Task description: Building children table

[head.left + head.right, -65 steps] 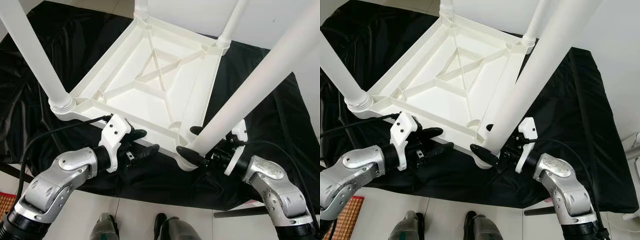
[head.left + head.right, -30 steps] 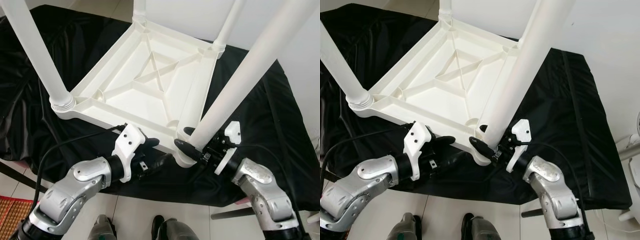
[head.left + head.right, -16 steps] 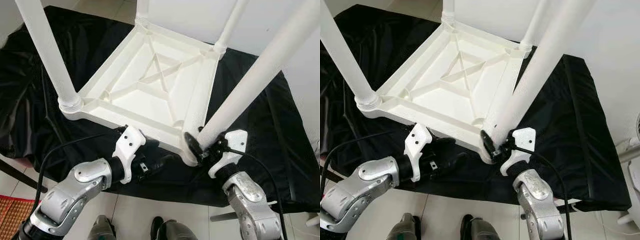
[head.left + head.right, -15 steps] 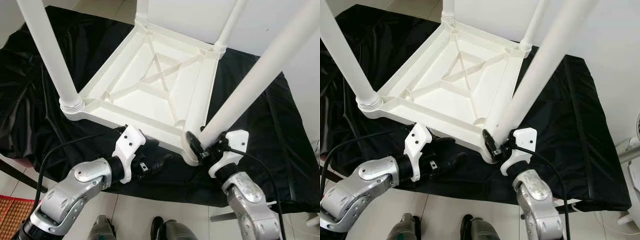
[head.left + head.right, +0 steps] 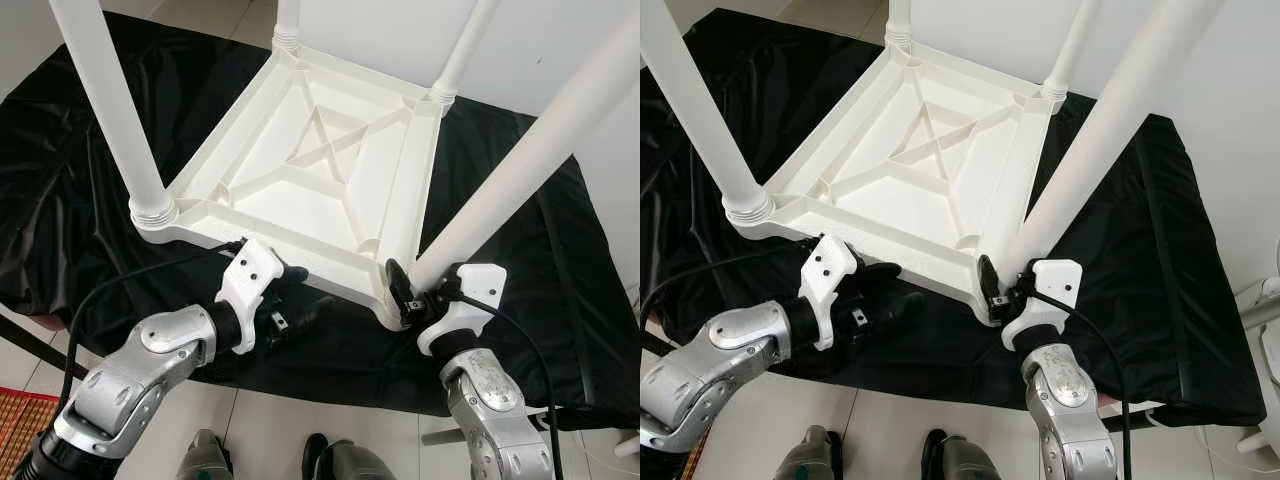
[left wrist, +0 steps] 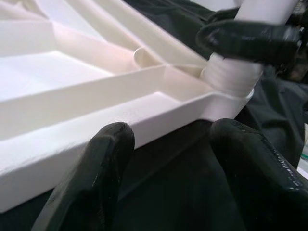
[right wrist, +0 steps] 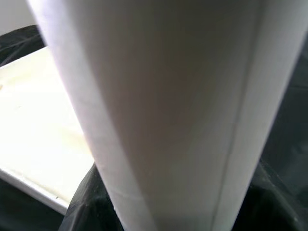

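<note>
A white plastic children's table (image 5: 300, 190) lies upside down on a black cloth, its legs pointing up. My right gripper (image 5: 410, 290) is shut on the near-right leg (image 5: 520, 180) just above its threaded base, where the leg meets the table's near-right corner. In the right wrist view that leg (image 7: 168, 110) stands very close. My left gripper (image 5: 295, 295) is open at the table's near rim, and the left wrist view shows its fingers (image 6: 101, 168) spread before the rim's edge (image 6: 159, 120). The near-left leg (image 5: 110, 110) stands in its corner socket.
The black cloth (image 5: 70, 170) covers a low platform that ends near my feet (image 5: 340, 465). Two more legs (image 5: 465, 45) rise at the table's far corners. A white wall is on the right, pale floor tiles lie below, and a red mat (image 5: 15, 420) is at the lower left.
My right wrist has swung round under the near-right leg while still gripping its base. The left gripper has stayed close to the near rim. The camera has shifted a little.
</note>
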